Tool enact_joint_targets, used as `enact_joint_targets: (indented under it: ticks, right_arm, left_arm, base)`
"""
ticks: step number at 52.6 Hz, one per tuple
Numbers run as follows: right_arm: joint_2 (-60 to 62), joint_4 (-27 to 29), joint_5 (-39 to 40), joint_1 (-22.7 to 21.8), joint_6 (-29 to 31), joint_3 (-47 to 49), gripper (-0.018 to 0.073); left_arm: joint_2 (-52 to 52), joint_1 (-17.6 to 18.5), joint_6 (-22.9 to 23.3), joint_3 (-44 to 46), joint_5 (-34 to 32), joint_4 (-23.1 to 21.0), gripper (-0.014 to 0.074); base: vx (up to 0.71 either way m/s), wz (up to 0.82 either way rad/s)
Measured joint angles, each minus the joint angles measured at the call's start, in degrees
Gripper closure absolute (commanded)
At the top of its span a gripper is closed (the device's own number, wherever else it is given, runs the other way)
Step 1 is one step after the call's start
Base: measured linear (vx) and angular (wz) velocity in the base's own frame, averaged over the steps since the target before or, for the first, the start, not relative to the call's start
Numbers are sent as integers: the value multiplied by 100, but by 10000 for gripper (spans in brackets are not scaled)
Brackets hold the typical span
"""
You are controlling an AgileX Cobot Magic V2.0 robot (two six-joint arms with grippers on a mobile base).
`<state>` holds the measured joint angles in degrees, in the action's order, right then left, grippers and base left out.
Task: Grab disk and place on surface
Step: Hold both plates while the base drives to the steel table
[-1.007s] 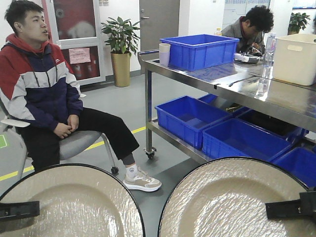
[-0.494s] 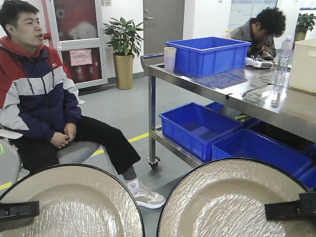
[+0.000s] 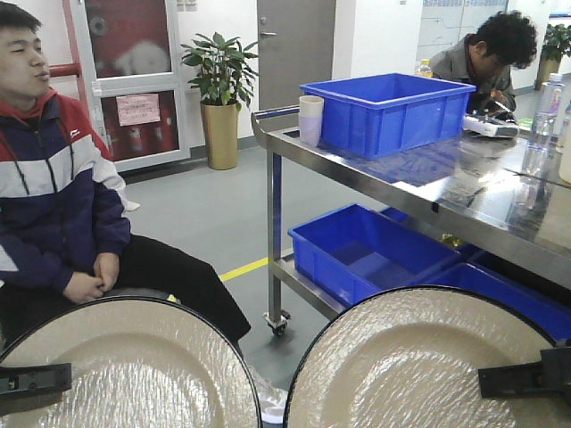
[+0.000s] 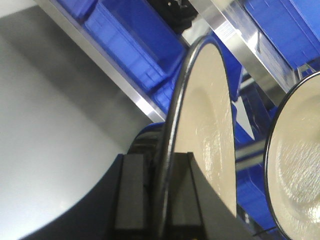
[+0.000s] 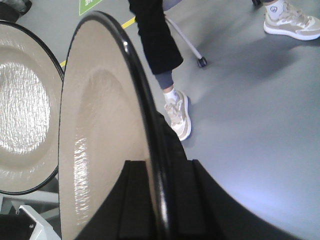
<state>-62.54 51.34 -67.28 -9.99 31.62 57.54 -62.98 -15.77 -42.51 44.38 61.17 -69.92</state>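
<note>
Two cream disks with black rims stand on edge, one in each gripper. In the front view the left disk [image 3: 134, 366] fills the bottom left, and my left gripper [image 3: 36, 379] is shut on its left rim. The right disk [image 3: 419, 366] fills the bottom right, with my right gripper [image 3: 526, 374] shut on its right rim. In the left wrist view, the left gripper [image 4: 159, 156] pinches the left disk [image 4: 210, 110], and the other disk [image 4: 297, 165] is beside it. The right wrist view shows the right gripper [image 5: 159, 162] clamping the right disk [image 5: 95, 135]. The surface is in view ahead on the right.
A steel trolley table [image 3: 500, 209] stands ahead on the right, with blue bins [image 3: 388, 111] on top and below. A seated man [image 3: 53, 205] is close on the left, and another man [image 3: 491, 53] sits behind the table. A potted plant [image 3: 219, 94] stands at the back over grey floor.
The background has shifted: the seated man has slid left and looks nearer, and the steel table looks nearer too. Both disks and both grippers keep their places in the view.
</note>
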Motion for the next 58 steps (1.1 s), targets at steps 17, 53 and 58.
enact_joint_targets:
  ticks: [17,53,58]
  right_arm:
    - [-1,5,0,0,0,0,568]
    - [-1,5,0,0,0,0,568]
    - [-1,5,0,0,0,0,568]
  left_arm:
    - [0,0,0,0,-28,6,601]
    - [0,0,0,0,-76,6,601]
    - [0,0,0,0,-91,6,601]
  base:
    - [46,-8]
    - [43,-48]
    - [38,-64]
